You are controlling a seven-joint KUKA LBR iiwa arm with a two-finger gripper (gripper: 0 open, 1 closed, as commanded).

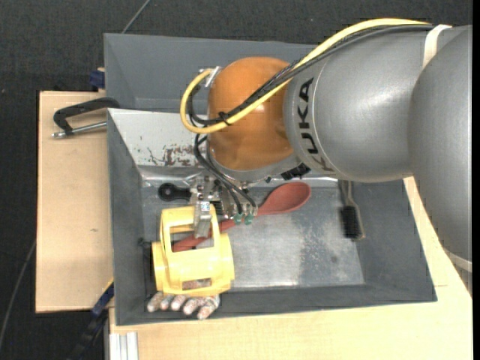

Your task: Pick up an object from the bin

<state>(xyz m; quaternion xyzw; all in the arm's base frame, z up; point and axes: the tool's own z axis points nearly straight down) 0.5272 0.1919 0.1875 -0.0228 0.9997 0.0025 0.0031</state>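
My gripper [202, 225] hangs below the orange wrist cover, at the bin's left side. It reaches down onto the top opening of a yellow hollow plastic housing [193, 267] that lies near the front left corner. A red spoon-shaped thing [288, 198] lies just right of the gripper, and its handle runs left into the yellow housing beneath the gripper. The view does not show whether anything is gripped.
A small black bar [349, 222] lies at the right of the bin floor. A black knob-like piece [169, 192] sits by the back left wall. A pale ridged thing [184, 304] rests against the front wall below the yellow housing. The arm covers the back right.
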